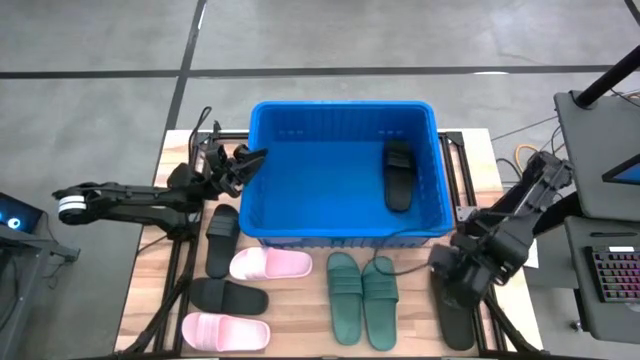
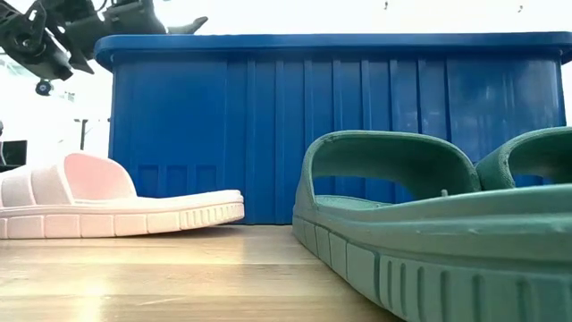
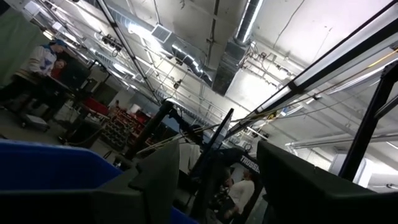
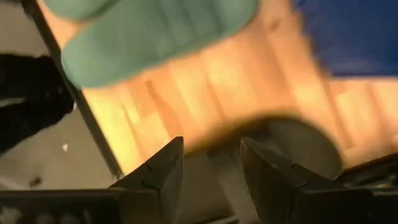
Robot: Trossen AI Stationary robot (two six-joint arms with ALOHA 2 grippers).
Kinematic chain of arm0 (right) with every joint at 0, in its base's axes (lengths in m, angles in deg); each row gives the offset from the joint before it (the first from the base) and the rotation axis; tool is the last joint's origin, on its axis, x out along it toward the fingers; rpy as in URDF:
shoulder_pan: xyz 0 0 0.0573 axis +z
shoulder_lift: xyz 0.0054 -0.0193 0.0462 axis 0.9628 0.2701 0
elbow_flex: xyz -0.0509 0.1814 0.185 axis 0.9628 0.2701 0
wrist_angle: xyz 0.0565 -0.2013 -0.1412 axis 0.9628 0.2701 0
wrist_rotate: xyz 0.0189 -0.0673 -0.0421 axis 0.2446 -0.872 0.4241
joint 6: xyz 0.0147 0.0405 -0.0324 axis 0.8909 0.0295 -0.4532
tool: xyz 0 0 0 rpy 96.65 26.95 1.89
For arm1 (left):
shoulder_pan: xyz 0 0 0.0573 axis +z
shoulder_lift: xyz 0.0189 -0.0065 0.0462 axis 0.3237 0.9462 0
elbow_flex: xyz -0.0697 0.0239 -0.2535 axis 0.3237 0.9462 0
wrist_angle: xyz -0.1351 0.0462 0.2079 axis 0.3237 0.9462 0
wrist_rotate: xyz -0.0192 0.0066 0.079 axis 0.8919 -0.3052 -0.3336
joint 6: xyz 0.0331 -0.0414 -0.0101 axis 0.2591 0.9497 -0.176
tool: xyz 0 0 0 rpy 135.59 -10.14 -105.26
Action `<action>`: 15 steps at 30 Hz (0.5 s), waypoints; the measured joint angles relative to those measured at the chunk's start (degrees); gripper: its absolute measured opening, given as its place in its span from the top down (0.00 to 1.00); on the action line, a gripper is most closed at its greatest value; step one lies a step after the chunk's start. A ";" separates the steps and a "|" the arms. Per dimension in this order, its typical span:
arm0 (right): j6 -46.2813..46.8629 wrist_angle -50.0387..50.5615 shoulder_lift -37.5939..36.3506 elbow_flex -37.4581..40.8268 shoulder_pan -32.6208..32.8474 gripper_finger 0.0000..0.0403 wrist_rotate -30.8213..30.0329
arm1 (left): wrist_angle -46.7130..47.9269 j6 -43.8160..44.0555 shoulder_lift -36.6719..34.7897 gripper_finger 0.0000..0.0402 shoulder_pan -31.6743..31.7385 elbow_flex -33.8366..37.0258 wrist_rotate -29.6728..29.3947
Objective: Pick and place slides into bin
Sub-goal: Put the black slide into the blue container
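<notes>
The blue bin (image 1: 345, 170) stands at the table's far middle, with one black slide (image 1: 398, 175) lying inside by its right wall. In front of it lie two pink slides (image 1: 270, 264) (image 1: 225, 331), two green slides (image 1: 345, 295) (image 1: 380, 300) and black slides (image 1: 221, 238) (image 1: 228, 296) (image 1: 458, 318). My left gripper (image 1: 240, 165) hangs open beside the bin's left rim, fingers tilted upward, with nothing between them (image 3: 217, 155). My right gripper (image 1: 455, 272) points down, open, well above the right-hand black slide (image 4: 298, 146).
The right arm stands over the table's near right corner, close to the bin's right front corner (image 1: 440, 232). A cable (image 1: 385, 262) lies by the green slides. Bare wood (image 1: 300, 320) shows between the pink and green slides.
</notes>
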 joint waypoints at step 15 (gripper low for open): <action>2.26 -1.91 10.17 4.31 16.34 0.45 1.14 | -0.03 0.04 3.89 0.50 -0.04 0.09 0.22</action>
